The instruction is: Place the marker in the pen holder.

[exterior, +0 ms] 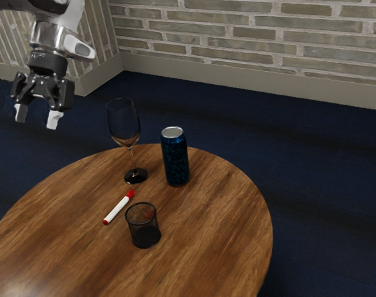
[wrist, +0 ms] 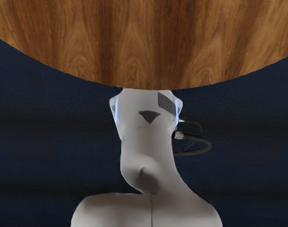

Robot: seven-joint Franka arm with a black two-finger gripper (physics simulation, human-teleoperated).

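- The gripper [exterior: 37,117] is up high, fingers apart, holding nothing
- The marker [exterior: 118,208] lies on the table [exterior: 219,229], so grabbing it comes first: go over and down to it
- The tall glass [exterior: 124,127] is near, so don't bump it
- The pen holder [exterior: 143,225] stands beside the marker

On the table [exterior: 219,229] we see the marker [exterior: 118,208] lying just beside the pen holder [exterior: 145,234], toward the exterior view's left, the wine glass [exterior: 125,129] behind the marker, the drink can [exterior: 175,158] behind the pen holder, near the wine glass, toward the exterior view's right
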